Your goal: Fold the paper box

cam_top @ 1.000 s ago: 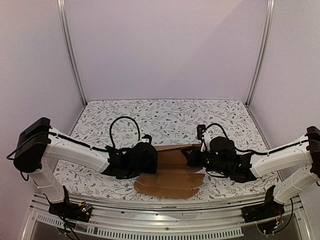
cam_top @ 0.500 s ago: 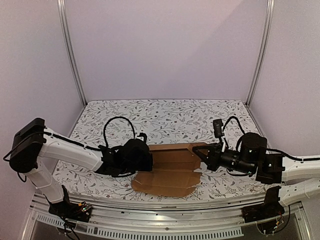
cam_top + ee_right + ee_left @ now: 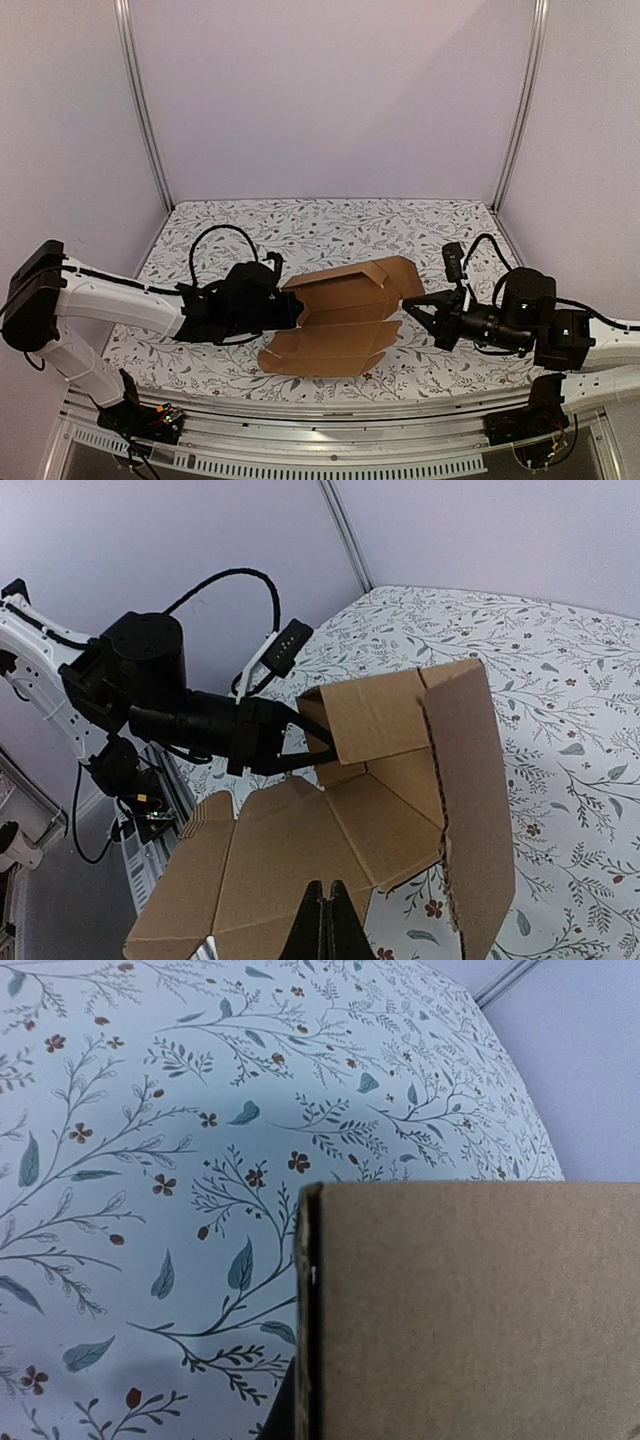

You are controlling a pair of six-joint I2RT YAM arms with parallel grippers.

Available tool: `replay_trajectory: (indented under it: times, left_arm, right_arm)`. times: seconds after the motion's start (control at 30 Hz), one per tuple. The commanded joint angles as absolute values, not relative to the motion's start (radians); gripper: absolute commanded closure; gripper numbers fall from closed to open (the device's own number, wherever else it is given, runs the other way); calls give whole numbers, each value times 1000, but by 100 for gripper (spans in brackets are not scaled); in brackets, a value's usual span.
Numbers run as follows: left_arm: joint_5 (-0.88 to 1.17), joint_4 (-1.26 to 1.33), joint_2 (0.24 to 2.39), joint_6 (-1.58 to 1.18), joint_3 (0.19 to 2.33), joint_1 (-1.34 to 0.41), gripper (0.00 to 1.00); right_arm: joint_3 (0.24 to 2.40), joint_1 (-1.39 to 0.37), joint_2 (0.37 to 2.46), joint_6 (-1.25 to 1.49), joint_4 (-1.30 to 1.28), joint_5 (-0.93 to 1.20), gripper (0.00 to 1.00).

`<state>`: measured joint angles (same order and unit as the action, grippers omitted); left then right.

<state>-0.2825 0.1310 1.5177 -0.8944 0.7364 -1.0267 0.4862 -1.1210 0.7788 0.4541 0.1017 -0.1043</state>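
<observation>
The plain brown die-cut cardboard box (image 3: 345,320), midway along the surface's (image 3: 330,225) near edge, has been raised from flat and is pinched at its left end by the left gripper (image 3: 297,310). The right gripper (image 3: 412,305), pressed together empty, has been withdrawn; folding is judged partway done.

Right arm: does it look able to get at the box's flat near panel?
Likely yes. The right end effector, shut, sits at the paper box's right edge; nothing stands between it and the near panel.
</observation>
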Motion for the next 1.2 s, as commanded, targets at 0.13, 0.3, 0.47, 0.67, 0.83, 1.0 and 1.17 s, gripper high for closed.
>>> replay_trajectory:
  times: [0.13,0.3,0.47,0.67,0.83,1.0,1.17]
  left_arm:
    - [-273,150,1457,-914,704,-1015,100]
    - [-270,164,1441,-917,681,-1016,100]
    - [-273,171,1429,-922,665,-1016,100]
    - [-259,190,1421,-938,654,-1012,100]
    - [-229,218,1417,-970,636,-1000,100]
    - [-198,242,1407,-982,622,-994,100]
    - [-159,289,1413,-958,605,-996,100]
  right_arm:
    - [565,-1189,910,416,29,-315,100]
    - [567,-1190,899,429,32,-398,100]
    - [556,-1190,895,443,46,-421,100]
    - [544,-1195,928,471,88,-416,100]
    - [536,-1200,916,460,110,-397,100]
    - [503,-1200,847,461,105,-432,100]
    - [492,-1201,781,452,104,-432,100]
